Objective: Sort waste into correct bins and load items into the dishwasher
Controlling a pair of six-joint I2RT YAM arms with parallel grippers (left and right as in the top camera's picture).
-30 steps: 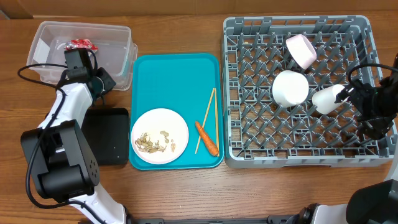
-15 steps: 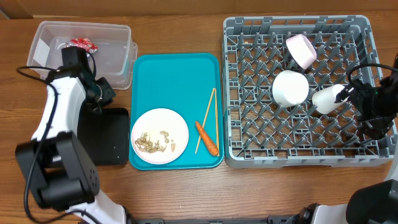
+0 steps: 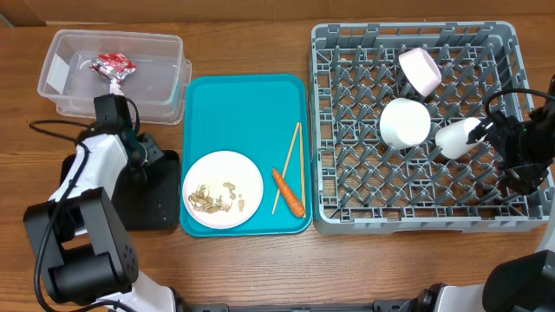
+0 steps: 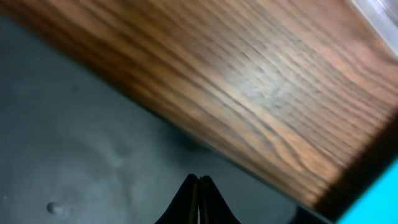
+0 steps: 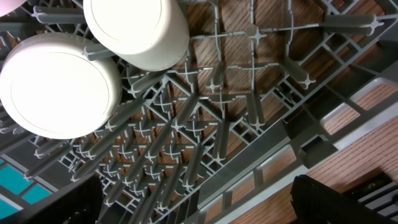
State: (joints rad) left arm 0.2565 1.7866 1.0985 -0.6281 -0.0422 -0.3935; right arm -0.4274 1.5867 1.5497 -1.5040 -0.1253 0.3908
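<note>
The red-and-silver wrapper (image 3: 113, 63) lies in the clear tub (image 3: 165, 80). My left gripper (image 3: 149, 156) (image 4: 199, 180) is shut and empty, low over the back edge of the black tray (image 3: 152, 208) (image 4: 68, 143). On the teal tray (image 3: 247, 104) sit the white plate (image 3: 223, 173) with peanut shells (image 3: 212, 199), the carrot (image 3: 289, 192) and two chopsticks (image 3: 292, 160). Two bowls (image 3: 420, 69) (image 3: 405, 122) (image 5: 59, 84) and the cup (image 3: 457, 137) (image 5: 137, 31) rest in the dishwasher rack (image 3: 416, 199) (image 5: 205, 124). My right gripper (image 3: 512, 156) (image 5: 196, 205) hangs open over the rack's right edge, empty.
Bare wooden table (image 4: 249, 93) shows between the tub and the black tray. The teal tray lies between the bins and the rack. My left arm's base (image 3: 196, 308) stands at the front left, its cable trailing on the table.
My left gripper has drawn back from the clear tub toward the front, over the black tray, and shut. The wrapper stays in the tub. The right arm has not moved.
</note>
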